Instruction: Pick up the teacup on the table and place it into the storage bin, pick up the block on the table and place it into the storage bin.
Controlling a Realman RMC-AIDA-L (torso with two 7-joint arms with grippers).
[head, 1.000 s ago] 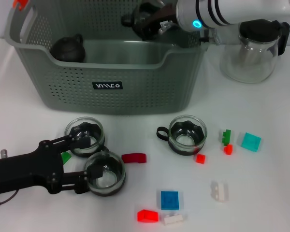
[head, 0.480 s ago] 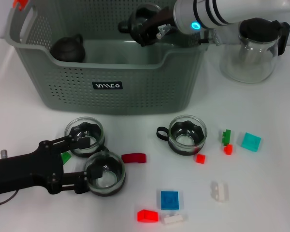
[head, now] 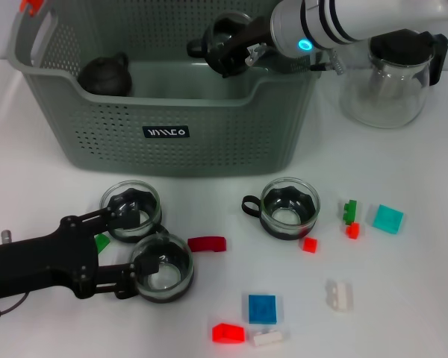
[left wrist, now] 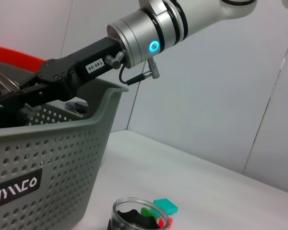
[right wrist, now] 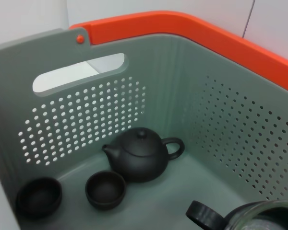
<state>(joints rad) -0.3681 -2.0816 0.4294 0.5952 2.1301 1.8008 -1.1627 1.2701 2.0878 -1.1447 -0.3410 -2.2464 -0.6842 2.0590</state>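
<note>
The grey-green storage bin [head: 164, 134] stands at the back of the table. Inside it, below the top rim, my right gripper [head: 235, 41] is shut on a glass teacup [head: 222, 31] with a black handle; that teacup's rim [right wrist: 259, 215] shows over the bin floor. Three more glass teacups stand on the table [head: 131, 209] [head: 162, 267] [head: 289, 207]. My left gripper [head: 134, 253] lies low at the front left, open, its fingertips above the two left teacups. Loose blocks lie around: a red one [head: 207, 244], a blue one [head: 262, 308], a teal one [head: 387, 218].
Inside the bin are a black teapot [right wrist: 139, 155] and two small dark cups [right wrist: 104, 189] [right wrist: 38, 195]. A glass teapot with a black lid [head: 392, 74] stands right of the bin. Several small red, white and green blocks [head: 339, 294] are scattered at the front right.
My right gripper has shifted slightly inside the bin with the teacup held. The left arm and the things on the table have not moved.
</note>
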